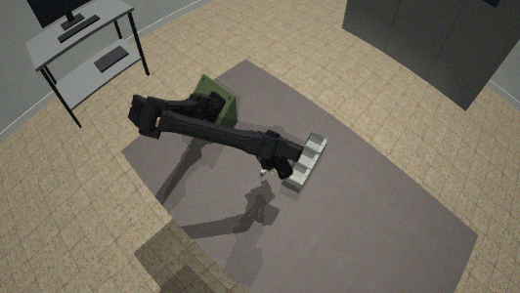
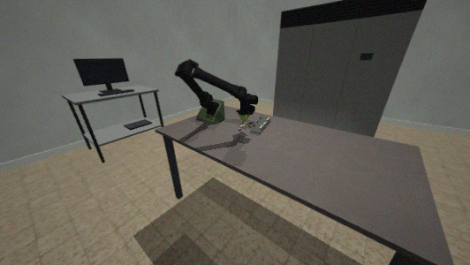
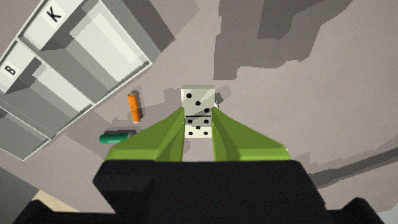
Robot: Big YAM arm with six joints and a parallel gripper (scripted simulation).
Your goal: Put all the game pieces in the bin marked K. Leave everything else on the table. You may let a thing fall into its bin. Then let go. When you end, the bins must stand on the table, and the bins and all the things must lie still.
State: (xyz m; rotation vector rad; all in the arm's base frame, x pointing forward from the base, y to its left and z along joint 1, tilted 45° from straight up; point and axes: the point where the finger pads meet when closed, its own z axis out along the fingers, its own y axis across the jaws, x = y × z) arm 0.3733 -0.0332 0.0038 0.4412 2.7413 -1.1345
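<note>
My gripper (image 1: 272,171) (image 2: 244,122) (image 3: 198,112) is shut on a white domino (image 3: 198,102) with black pips, held upright between the green fingertips. The bin marked K (image 3: 65,62) (image 1: 294,185) is the end compartment of a pale three-part bin row, up and left of the fingers in the wrist view. The held domino is outside it. A sliver of a small white thing (image 3: 216,103) shows behind the domino's right edge; it is mostly hidden. Small white pieces (image 1: 263,172) (image 2: 241,127) also show below the gripper in the top and exterior views, too small to tell apart.
An orange cylinder (image 3: 134,108) and a green cylinder (image 3: 114,137) lie between the fingers and the bins. The bin marked B (image 3: 25,75) adjoins K, with a third compartment (image 3: 20,131) beyond it. The arm hides part of the bin row in the top view.
</note>
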